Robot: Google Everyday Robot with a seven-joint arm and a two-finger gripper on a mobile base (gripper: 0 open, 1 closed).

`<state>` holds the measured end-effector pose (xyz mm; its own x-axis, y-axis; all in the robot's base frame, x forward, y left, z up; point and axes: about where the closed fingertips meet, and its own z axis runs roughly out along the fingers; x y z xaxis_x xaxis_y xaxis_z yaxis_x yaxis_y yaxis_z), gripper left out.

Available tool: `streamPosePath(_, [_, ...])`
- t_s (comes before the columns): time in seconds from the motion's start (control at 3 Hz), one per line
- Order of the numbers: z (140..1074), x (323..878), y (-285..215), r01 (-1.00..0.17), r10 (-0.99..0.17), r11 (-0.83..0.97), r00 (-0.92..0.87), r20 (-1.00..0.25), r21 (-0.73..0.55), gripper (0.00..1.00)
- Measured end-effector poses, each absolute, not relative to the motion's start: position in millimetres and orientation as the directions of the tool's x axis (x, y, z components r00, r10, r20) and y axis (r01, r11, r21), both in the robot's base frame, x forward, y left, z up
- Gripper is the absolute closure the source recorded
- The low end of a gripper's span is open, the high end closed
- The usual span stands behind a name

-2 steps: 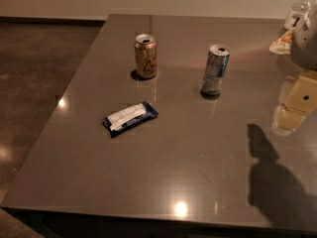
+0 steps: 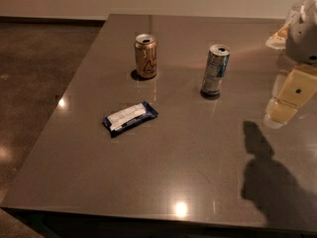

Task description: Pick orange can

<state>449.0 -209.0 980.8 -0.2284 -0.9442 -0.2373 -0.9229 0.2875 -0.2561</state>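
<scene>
The orange can (image 2: pixel 146 55) stands upright on the grey table (image 2: pixel 163 162), toward the back left. It is orange-gold with a silver top and a dark curly mark on its side. My gripper (image 2: pixel 287 105) is at the right edge of the view, above the table. It is well to the right of the orange can and right of the slim silver-and-blue can (image 2: pixel 215 70). It holds nothing that I can see.
A blue and white snack bar wrapper (image 2: pixel 130 118) lies flat in front of the orange can. The arm's shadow (image 2: pixel 270 182) falls on the table at the front right. The brown floor (image 2: pixel 39 73) lies beyond the table's left edge.
The gripper has shifted very slightly; the cans and the wrapper have not moved.
</scene>
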Motion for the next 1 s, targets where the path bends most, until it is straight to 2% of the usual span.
streamPosePath(1.0, [982, 552, -165, -0.855, -0.876, 0.442, -0.345, -0.337, -0.273, 0.00])
